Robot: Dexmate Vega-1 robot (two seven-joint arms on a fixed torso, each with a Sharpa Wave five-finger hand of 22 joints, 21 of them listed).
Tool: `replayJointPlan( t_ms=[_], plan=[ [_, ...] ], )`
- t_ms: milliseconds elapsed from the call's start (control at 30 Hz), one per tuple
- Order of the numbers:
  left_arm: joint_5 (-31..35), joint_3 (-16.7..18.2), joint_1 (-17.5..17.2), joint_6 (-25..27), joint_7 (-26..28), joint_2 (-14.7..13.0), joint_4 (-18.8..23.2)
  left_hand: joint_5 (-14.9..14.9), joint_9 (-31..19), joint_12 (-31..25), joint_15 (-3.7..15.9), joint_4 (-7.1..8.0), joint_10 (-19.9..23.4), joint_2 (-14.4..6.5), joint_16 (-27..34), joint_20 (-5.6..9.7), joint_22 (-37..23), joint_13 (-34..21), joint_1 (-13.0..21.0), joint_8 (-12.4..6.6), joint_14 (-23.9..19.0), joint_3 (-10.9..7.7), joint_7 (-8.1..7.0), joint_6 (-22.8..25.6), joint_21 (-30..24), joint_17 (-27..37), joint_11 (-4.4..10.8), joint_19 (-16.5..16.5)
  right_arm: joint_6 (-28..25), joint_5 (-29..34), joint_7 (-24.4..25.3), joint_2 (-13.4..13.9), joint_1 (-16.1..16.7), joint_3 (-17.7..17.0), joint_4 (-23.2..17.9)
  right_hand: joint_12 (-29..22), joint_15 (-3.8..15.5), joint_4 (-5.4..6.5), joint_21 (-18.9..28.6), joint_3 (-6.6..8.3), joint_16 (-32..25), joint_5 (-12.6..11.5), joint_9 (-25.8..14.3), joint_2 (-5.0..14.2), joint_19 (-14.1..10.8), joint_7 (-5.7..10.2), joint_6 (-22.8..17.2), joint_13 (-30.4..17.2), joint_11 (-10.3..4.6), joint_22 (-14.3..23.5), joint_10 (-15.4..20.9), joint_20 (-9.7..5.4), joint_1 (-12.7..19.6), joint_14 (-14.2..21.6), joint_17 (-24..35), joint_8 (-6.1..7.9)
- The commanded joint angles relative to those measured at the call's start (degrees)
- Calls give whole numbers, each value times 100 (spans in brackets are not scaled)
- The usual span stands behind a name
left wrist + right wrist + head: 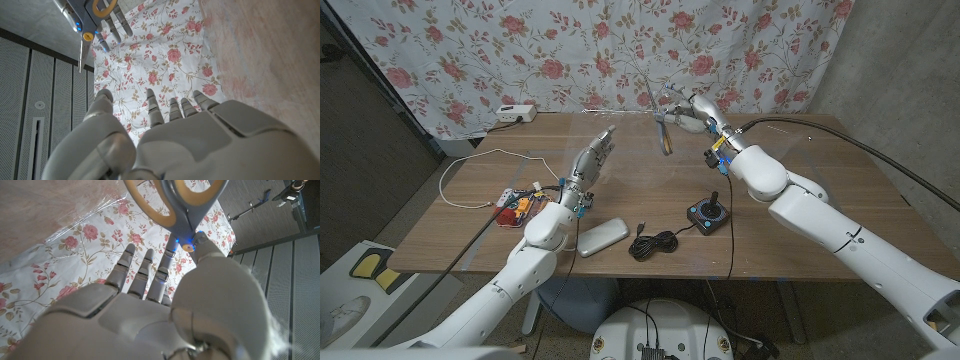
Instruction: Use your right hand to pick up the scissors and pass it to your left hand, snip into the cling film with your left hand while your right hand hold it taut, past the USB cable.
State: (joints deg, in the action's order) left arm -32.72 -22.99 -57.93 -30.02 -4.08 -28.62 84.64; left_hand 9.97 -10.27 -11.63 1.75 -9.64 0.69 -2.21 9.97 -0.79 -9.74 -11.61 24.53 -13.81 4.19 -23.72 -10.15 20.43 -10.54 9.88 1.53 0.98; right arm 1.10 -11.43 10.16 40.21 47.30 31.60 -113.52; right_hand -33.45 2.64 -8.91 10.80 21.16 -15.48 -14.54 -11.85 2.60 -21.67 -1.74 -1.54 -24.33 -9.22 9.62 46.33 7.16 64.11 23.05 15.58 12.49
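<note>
Above the table's (840, 180) far side the right hand (692, 106) is holding the scissors (663, 122) up in the air | left hand (594, 160) is waiting nearby, fingers straight, holding nothing | black cable (655, 243) is lying near the front edge

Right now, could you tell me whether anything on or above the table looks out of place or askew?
Nothing is spilled or visibly damaged. The right hand holds the scissors in the air at the table's far edge, blades pointing up. The left hand is raised and open, apart from them. A black cable lies loosely coiled near the front edge, beside a joystick.
</note>
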Motion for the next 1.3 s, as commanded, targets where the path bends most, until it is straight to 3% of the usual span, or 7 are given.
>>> replayJointPlan(
  t_ms=[33, 267, 433, 667, 767, 1067, 1300],
  plan=[
    [178, -139, 110, -249, -194, 61, -167, 41, -19, -43, 60, -21, -22, 31, 31, 10, -20, -11, 100, -58, 11, -31, -32, 219, -28, 18, 39, -18, 300, -226, -212, -265, 34, -157, 253, -27, 462, -12, -1, -26, -10, -38, -14, 41, -25, 32, -11, -33, -83, 5, 40, 14, 9, -13, 29, -16],
    [140, -190, 97, -272, -294, 71, -87, 55, -18, -42, 56, -33, -56, 122, 26, 3, -18, -13, 169, -74, 51, -8, -19, 362, -20, 18, 53, -44, 354, -202, -225, -349, 63, -203, 277, -33, 491, -11, -2, -37, -14, -47, -12, 55, -21, 47, -29, -31, -93, 6, 49, 7, 16, -15, 39, -15],
    [111, -205, 24, -212, -286, 39, 79, 61, -31, -51, 14, -26, -105, 304, 34, -14, -19, -16, 285, 95, 99, 53, 297, 119, -20, 21, 66, -78, 375, -187, -224, -393, 82, -217, 285, -43, 500, -13, 0, -46, -17, -51, -11, 54, -24, 59, -45, -32, -88, 6, 66, 1, 19, -9, 42, -12],
    [33, -235, -80, -183, -334, 23, 271, 65, -44, -60, -10, -15, -117, 336, 40, -49, -19, -17, 364, 55, 108, 58, 356, 285, -20, 22, 60, -96, 430, -201, -222, -455, 96, -250, 347, -44, 503, -13, 1, -60, -22, -58, -9, 55, -25, 68, -66, -24, -95, 6, 75, -1, 20, -2, 48, -9],
    [204, -223, -171, -135, -150, -24, 399, 68, -78, -481, 171, 60, 1009, 462, 298, -96, -22, -51, 577, 154, -954, 149, 450, 397, -96, 35, 227, 160, 468, -230, -254, -473, 102, -261, 373, -45, 507, -9, 0, -67, -25, -62, -8, 60, -21, 91, -75, -21, -94, 6, 76, -1, 18, -1, 52, -9],
    [262, -213, -238, -202, -54, 3, 437, 69, -82, -308, 115, 73, 694, 449, 131, -64, -21, -38, 701, 164, -754, 172, 467, 518, -88, 30, 151, 268, 543, -216, -291, -520, 110, -245, 429, -50, 524, -11, 0, -81, -30, -71, -6, 68, -18, 99, -82, -19, -100, 6, 81, -4, 27, 5, 60, -13],
    [244, -318, -142, -114, -184, 21, 395, 65, -82, -157, 23, 97, 390, 411, 38, 43, -19, -24, 776, 135, -530, 200, 458, 767, -44, 26, -42, 197, 613, -213, -310, -535, 141, -220, 405, -65, 530, -14, 0, -98, -31, -81, -5, 69, -16, 102, -93, -22, -86, 6, 101, -3, 33, 4, 67, -17]
  ],
)
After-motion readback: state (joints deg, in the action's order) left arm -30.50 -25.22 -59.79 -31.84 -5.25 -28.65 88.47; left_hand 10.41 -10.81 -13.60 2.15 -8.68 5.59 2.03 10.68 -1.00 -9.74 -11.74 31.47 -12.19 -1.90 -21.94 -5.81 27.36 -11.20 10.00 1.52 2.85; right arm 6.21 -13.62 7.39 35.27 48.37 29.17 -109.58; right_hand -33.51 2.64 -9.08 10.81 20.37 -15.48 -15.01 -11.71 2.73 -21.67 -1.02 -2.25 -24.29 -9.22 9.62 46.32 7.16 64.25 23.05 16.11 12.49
